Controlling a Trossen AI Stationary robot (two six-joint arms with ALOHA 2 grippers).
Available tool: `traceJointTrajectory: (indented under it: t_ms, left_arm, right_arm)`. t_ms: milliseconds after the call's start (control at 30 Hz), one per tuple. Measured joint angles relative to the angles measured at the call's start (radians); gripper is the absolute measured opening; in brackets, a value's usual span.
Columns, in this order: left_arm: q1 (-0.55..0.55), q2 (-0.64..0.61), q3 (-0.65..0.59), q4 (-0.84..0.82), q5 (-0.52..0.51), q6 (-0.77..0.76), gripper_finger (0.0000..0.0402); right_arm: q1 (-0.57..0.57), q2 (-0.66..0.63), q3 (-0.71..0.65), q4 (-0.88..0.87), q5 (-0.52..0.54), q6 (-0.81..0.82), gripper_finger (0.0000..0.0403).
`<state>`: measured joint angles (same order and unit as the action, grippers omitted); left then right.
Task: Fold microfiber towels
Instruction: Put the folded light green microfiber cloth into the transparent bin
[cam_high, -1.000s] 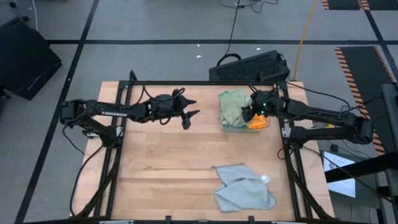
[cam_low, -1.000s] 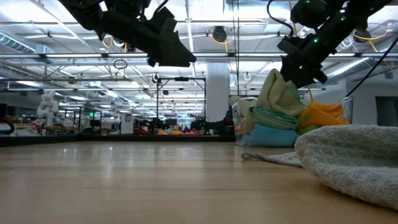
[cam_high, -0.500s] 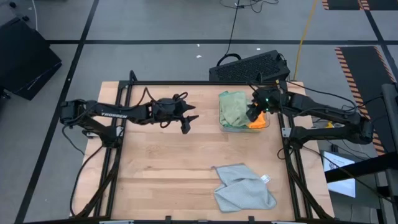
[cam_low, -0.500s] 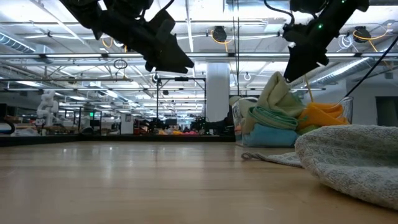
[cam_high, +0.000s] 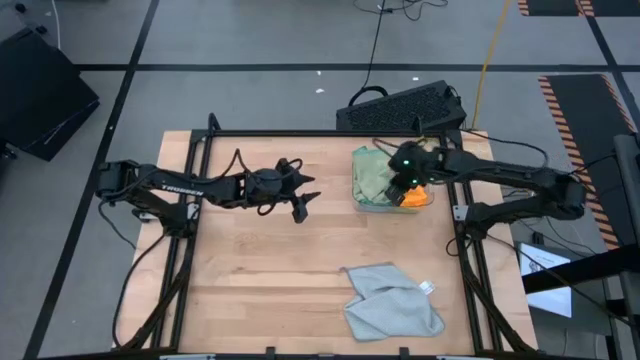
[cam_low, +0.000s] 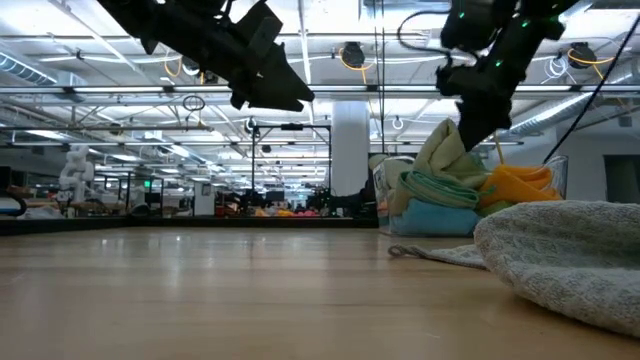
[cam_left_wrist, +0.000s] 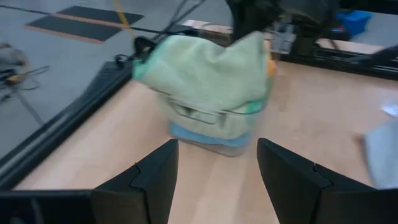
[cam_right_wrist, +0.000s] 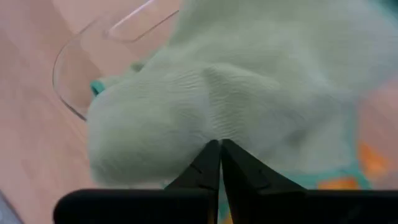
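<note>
The wooden counter fills the middle of the high view, framed by dark rails. On it, toward five o'clock from its centre, lies a light grey towel, loosely folded and rumpled, with a small white tag at its right edge; in the low view it bulks in the near right foreground.

At about one o'clock on the counter stands a clear plastic tray heaped with the other towels. A pale sage green towel tops the heap, an orange towel shows at its right side, and in the low view a bright green towel and a blue towel lie lower in the pile.

The right arm reaches in from three o'clock, and the right hand is down on the heap. Its wrist view shows the two dark fingers pressed together, pinching a fold of the pale sage green towel.

The left arm stretches in from nine o'clock. The left hand hangs above the bare counter, near the tray's nine o'clock side but apart from it, fingers spread and holding nothing, pointed at the heap.
</note>
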<state>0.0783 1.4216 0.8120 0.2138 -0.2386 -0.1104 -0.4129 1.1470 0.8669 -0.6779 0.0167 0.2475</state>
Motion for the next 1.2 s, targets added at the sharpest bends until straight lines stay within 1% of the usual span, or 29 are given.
traceJointTrajectory:
  t_ms: [67, 167, 300, 400, 500, 667, 867, 1000, 1100, 1200]
  left_arm:
    - [-0.001, 0.0, 0.0, 0.0, -0.028, -0.001, 0.0218]
    - [-0.001, 0.0, 0.0, 0.0, -0.033, 0.0, 0.0218]
    - [-0.002, 0.0, 0.0, -0.001, -0.033, 0.002, 0.0218]
    - [-0.001, 0.0, 0.0, -0.001, -0.032, 0.013, 0.0218]
    - [-0.001, 0.0, 0.0, -0.002, -0.032, 0.023, 0.0218]
    - [-0.007, 0.0, 0.0, -0.013, -0.025, 0.022, 0.0218]
    - [-0.023, 0.0, 0.0, -0.006, -0.024, 0.022, 0.0218]
    - [-0.028, 0.0, 0.0, 0.007, -0.023, 0.022, 0.0218]
    - [-0.027, 0.0, 0.0, 0.029, -0.023, 0.033, 0.0218]
    - [-0.024, 0.0, 0.0, 0.062, -0.023, 0.049, 0.0218]
  right_arm:
    - [0.001, 0.057, 0.0, 0.034, -0.044, -0.006, 0.0011]
    - [0.008, 0.141, 0.0, 0.093, -0.072, -0.017, 0.0003]
    - [0.008, 0.236, 0.0, 0.131, -0.073, -0.025, 0.0002]
    - [0.008, 0.285, 0.0, 0.156, -0.078, -0.025, 0.0001]
    - [0.008, 0.299, 0.0, 0.187, -0.116, -0.029, 0.0001]
    - [0.009, 0.229, 0.0, 0.17, -0.13, -0.018, 0.0001]
    - [0.009, 0.09, 0.0, 0.017, -0.128, -0.005, 0.0001]
    - [0.015, -0.007, -0.001, -0.045, -0.152, 0.002, 0.0001]
    - [0.026, -0.063, -0.001, -0.027, -0.148, 0.015, 0.0001]
    - [0.045, -0.07, -0.001, 0.033, -0.149, 0.016, 0.0001]
